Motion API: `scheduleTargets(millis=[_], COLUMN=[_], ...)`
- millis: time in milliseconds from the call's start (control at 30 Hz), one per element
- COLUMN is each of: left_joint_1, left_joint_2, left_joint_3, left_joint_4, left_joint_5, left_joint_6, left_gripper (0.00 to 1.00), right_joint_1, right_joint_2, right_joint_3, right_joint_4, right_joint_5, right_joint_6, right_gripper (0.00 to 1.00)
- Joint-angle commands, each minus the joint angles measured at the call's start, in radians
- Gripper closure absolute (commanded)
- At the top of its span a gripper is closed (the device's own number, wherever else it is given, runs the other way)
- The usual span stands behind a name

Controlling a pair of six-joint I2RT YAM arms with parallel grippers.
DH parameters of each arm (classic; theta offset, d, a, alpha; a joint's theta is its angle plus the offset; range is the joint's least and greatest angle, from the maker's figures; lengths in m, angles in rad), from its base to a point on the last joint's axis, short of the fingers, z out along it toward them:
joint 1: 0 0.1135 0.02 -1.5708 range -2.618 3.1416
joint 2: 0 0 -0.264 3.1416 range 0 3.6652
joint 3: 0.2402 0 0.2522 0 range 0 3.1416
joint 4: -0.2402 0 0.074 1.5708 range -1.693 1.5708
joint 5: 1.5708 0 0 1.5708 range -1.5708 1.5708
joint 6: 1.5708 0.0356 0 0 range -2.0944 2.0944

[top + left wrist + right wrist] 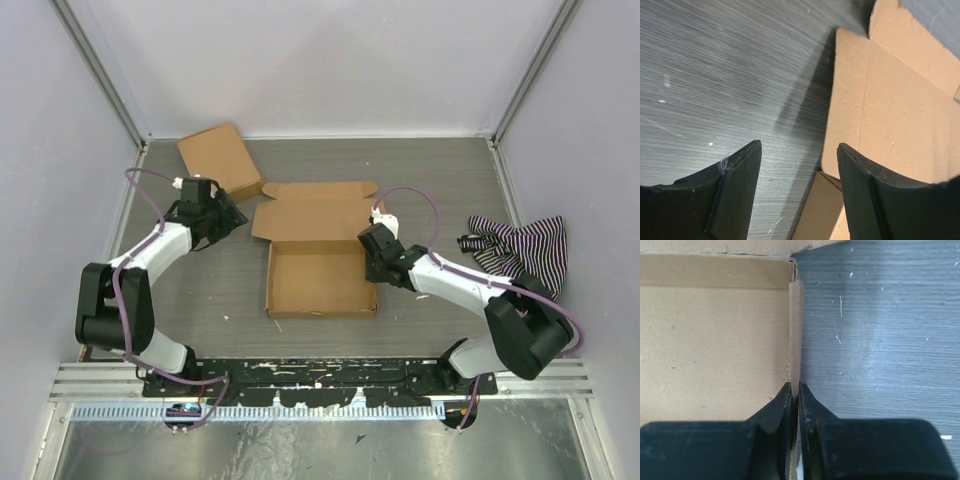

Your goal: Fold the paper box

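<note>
The paper box (318,282) lies mid-table as a shallow brown tray with raised side walls, its lid panel (315,215) spread flat behind it. My right gripper (371,268) is shut on the tray's right wall. In the right wrist view the two fingertips pinch that thin wall (796,330) between them, with the gripper (794,386) straddling it and the box floor (715,340) to the left. My left gripper (236,218) hovers just left of the lid's left corner. It stands open (800,147) with nothing between its fingers, and the cardboard (890,100) is ahead to its right.
A smaller closed brown box (218,160) sits at the back left, close behind the left gripper. A striped black-and-white cloth (522,245) lies at the right edge. Walls enclose the table on three sides.
</note>
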Motion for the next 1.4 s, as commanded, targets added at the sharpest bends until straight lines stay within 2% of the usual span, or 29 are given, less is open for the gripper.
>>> scheduleTargets(millis=[0, 233, 433, 600, 733, 867, 1167, 1367], left_joint_1=[-0.031, -0.115, -0.174, -0.251, -0.343, -0.402, -0.46, -0.46], left_joint_2=[0.077, 0.147, 0.216, 0.205, 0.223, 0.267, 0.309, 0.335], left_joint_3=[0.048, 0.068, 0.142, 0.235, 0.324, 0.387, 0.414, 0.426], left_joint_4=[0.047, 0.096, 0.058, -0.054, -0.173, -0.267, -0.304, -0.322], left_joint_5=[0.161, 0.197, 0.185, 0.07, -0.105, -0.217, -0.321, -0.33], left_joint_6=[0.008, -0.014, -0.007, 0.07, 0.175, 0.237, 0.274, 0.287], left_gripper=[0.32, 0.31, 0.34, 0.34, 0.34, 0.34, 0.37, 0.47], right_joint_1=[0.008, 0.013, 0.015, 0.022, 0.032, 0.04, 0.049, 0.051], right_joint_2=[-0.084, -0.244, -0.282, -0.243, -0.205, -0.191, -0.186, -0.186], right_joint_3=[-0.09, -0.202, -0.216, -0.213, -0.203, -0.189, -0.163, -0.162], right_joint_4=[0.014, -0.027, -0.035, -0.027, -0.016, -0.016, -0.028, -0.034], right_joint_5=[-0.095, -0.099, -0.11, -0.105, -0.099, -0.094, -0.081, -0.075], right_joint_6=[0.009, 0.053, 0.078, 0.079, 0.084, 0.085, 0.09, 0.091], right_gripper=[0.86, 0.86, 0.86, 0.86, 0.86, 0.86, 0.86, 0.86])
